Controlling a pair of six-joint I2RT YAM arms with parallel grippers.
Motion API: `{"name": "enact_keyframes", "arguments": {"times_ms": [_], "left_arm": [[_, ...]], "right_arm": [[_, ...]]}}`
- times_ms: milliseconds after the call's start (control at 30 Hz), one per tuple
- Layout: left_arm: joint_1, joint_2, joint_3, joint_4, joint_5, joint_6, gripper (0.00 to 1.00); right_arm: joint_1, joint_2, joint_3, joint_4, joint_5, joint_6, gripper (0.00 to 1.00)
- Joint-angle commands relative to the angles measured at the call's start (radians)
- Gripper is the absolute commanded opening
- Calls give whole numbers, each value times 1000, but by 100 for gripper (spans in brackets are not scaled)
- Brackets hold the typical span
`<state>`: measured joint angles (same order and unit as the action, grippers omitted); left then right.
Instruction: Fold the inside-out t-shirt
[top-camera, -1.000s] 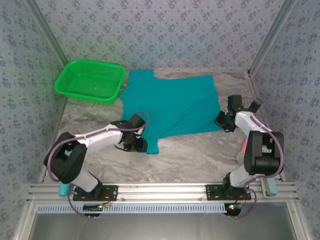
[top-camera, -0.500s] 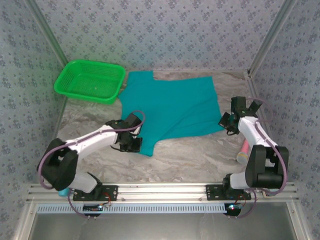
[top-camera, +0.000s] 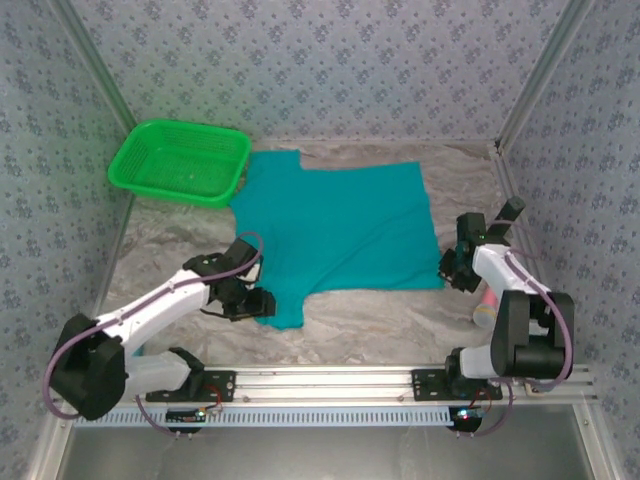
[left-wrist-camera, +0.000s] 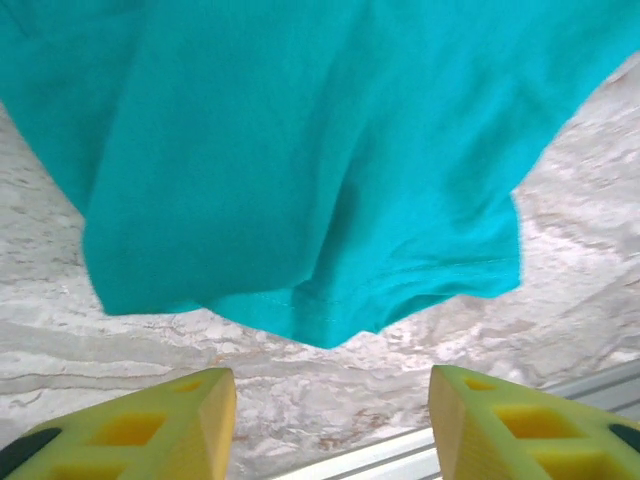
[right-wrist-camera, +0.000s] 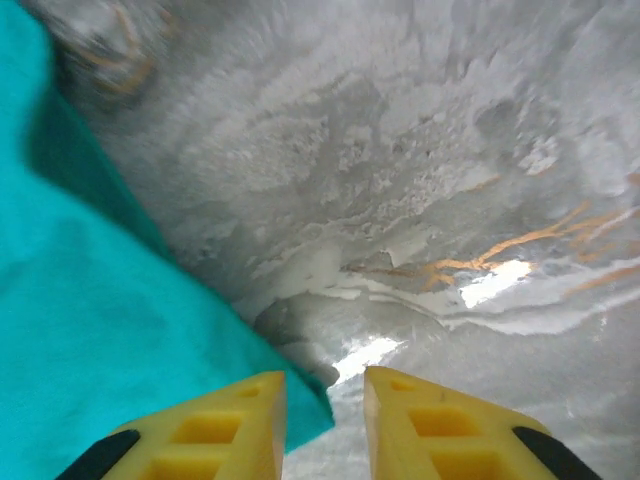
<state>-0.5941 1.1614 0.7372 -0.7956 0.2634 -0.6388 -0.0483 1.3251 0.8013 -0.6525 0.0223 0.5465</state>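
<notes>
The inside-out t-shirt (top-camera: 340, 225) lies spread flat in the middle of the table (top-camera: 400, 320), one sleeve beside the green basket (top-camera: 180, 160) in the far left corner. I see my left gripper (left-wrist-camera: 332, 400) with jaws apart at the near sleeve. My right gripper (right-wrist-camera: 325, 395) is narrowly apart at the shirt's near right corner.

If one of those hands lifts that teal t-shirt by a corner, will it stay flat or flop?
Probably flop: the t-shirt lies limp, with soft wrinkles and a folded-over hem near the left hand. It looks thin, so it is likely light. Pushed across the marbled table, it may slide and bunch rather than hold its shape.
</notes>
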Motion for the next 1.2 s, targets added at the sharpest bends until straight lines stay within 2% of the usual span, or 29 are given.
{"name": "enact_keyframes", "arguments": {"times_ms": [0, 167, 333, 467, 700, 767, 800, 867, 933, 1000, 1067, 1167], "left_arm": [[19, -12, 70, -43, 39, 17, 55], [42, 70, 119, 7, 39, 42, 55], [97, 175, 141, 58, 34, 60, 55], [149, 229, 155, 59, 33, 92, 55], [264, 209, 188, 3, 15, 171, 55], [286, 197, 200, -27, 18, 190, 55], [289, 187, 199, -34, 22, 194, 55], [289, 165, 181, -28, 40, 189, 55], [288, 139, 153, -26, 56, 170, 55], [288, 106, 111, -14, 78, 142, 55], [286, 73, 58, 12, 109, 109, 54], [284, 46, -1, 44, 125, 88, 54]], "right_arm": [[43, -44, 71, -67, -15, 21, 36], [60, -20, -4, 99, -141, 73, 37], [41, 132, -39, 206, -104, 70, 15], [0, 212, -67, 252, -49, 75, 7], [-46, 240, -35, 263, 6, 32, 6], [-43, 218, -11, 240, 30, 33, 10], [-34, 197, 0, 224, 53, 35, 17], [-2, 151, 28, 181, 82, 11, 30], [56, 87, 59, 141, 85, -48, 36], [139, 27, 78, 120, 84, -111, 38], [264, -32, 83, 126, 51, -194, 38], [475, -87, 63, 211, -117, -322, 37]]}}
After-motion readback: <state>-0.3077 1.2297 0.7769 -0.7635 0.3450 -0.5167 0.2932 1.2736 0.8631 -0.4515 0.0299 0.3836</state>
